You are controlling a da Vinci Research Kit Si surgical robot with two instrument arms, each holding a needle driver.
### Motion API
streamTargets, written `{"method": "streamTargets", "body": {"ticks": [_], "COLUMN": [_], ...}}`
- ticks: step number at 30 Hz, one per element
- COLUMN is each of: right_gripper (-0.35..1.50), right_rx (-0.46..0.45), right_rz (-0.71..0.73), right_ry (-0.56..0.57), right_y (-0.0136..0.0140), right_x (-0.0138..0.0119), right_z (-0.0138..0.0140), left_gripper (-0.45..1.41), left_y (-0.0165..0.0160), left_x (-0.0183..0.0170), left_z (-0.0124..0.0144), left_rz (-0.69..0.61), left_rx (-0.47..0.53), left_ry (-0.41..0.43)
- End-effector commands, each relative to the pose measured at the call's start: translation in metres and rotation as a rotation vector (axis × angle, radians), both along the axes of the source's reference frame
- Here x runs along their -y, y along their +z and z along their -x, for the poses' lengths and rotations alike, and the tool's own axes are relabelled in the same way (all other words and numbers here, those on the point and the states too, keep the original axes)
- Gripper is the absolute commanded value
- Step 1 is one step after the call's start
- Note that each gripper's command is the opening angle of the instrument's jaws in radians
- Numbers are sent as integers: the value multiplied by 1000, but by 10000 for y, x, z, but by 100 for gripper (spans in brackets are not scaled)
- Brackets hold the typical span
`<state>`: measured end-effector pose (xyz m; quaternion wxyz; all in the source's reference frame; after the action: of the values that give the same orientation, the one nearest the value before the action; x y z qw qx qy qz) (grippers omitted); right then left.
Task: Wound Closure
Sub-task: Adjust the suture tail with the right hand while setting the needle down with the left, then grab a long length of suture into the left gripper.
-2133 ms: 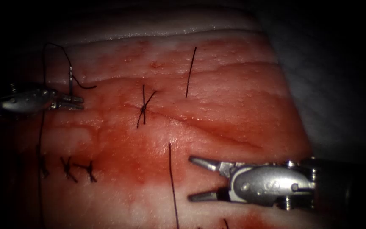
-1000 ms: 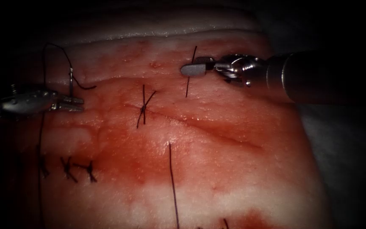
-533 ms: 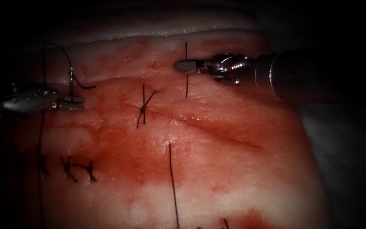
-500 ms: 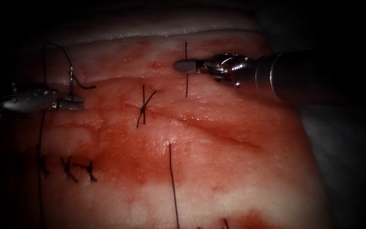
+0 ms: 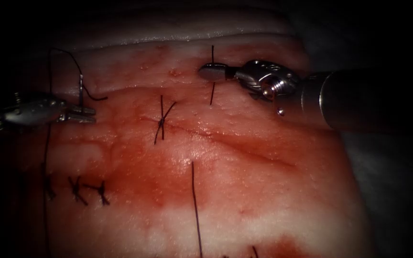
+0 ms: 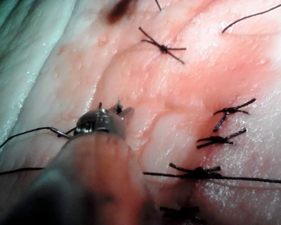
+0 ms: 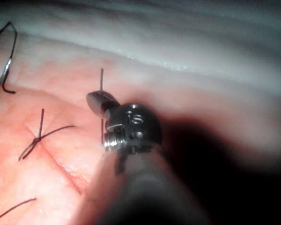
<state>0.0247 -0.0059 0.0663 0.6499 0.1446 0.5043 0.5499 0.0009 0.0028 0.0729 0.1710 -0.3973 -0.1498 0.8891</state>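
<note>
The tissue [image 5: 244,191] has a slanting cut [image 5: 244,150] with one knotted stitch [image 5: 161,122] at its left end. At the far left my left tool [image 5: 85,115] grips the needle [image 5: 80,91] near its lower end. The needle stands upright above the jaws, out of the tissue, and its thread [image 5: 68,53] loops up and away. My right tool [image 5: 207,72] is shut on the middle of a short loose thread piece [image 5: 211,93] above the cut. In the right wrist view the jaws [image 7: 96,100] clamp that thread piece [image 7: 101,77].
Several tied stitches [image 5: 88,189] sit at the lower left, also seen close to the left tool [image 6: 113,110] as stitches [image 6: 227,112]. A long thread [image 5: 195,205] runs down from mid-tissue. The tissue's pale far edge [image 5: 178,38] lies behind both tools.
The right tool came up from the lower right with open jaws and shut on the loose thread piece, which has turned from slanted to upright. The left tool has barely moved.
</note>
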Motion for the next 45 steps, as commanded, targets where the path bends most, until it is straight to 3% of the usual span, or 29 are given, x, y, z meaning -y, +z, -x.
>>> {"method": "streamTargets", "body": {"ticks": [1, 2, 3, 4, 5, 11, 13, 17, 20, 22, 24, 26, 27, 29, 33, 38, 42, 45], "right_gripper": [-35, 2, 2, 41, 66, 76, 83, 79, 69, 52, 46, 44, 22, 12, -8, -33, -35, -35], "right_rx": [-14, -27, -27, -33, -38, -47, -53, -66, -62, -38, -32, -32, -33, -31, -27, -19, -22, -24], "right_rz": [11, 23, 23, 26, 24, 50, 81, 101, 117, 124, 127, 129, 134, 143, 152, 153, 146, 138], "right_ry": [12, 27, 27, 27, 21, 35, 33, 50, 61, 60, 60, 58, 56, 56, 51, 39, 41, 40], "right_y": [5, 4, 4, 4, 3, -11, -31, -61, -77, -85, -84, -82, -79, -71, -63, -60, -57, -54], "right_x": [-1, -1, -1, -1, 0, 2, 3, 4, 4, 7, 10, 11, 13, 17, 22, 28, 30, 32], "right_z": [-8, -7, -7, -5, 0, 30, 52, 81, 98, 112, 121, 122, 123, 123, 124, 123, 124, 125], "left_gripper": [84, 116, 116, 125, 125, 125, 123, 113, 111, 109, 86, 76, 49, 34, 34, 34, 35, 54], "left_y": [4, 0, 0, -3, -10, -43, -64, -86, -94, -103, -114, -116, -120, -123, -119, -110, -114, -123], "left_x": [-4, -7, -7, -9, -14, -20, -16, -5, 7, 18, 37, 43, 59, 82, 114, 140, 149, 151], "left_z": [6, 9, 9, 11, 14, 15, 21, 40, 50, 65, 83, 88, 98, 114, 140, 171, 185, 190], "left_rz": [-4, 9, 9, 21, 71, 110, 239, 330, 334, 293, 324, 340, 375, 408, 453, 598, 657, 693], "left_rx": [5, 27, 27, 47, 81, 180, 224, 312, 299, 273, 337, 378, 445, 483, 471, 457, 464, 481], "left_ry": [-17, -50, -50, -80, -117, -139, -143, -114, -108, -117, -42, -9, 59, 136, 193, 263, 298, 288]}}
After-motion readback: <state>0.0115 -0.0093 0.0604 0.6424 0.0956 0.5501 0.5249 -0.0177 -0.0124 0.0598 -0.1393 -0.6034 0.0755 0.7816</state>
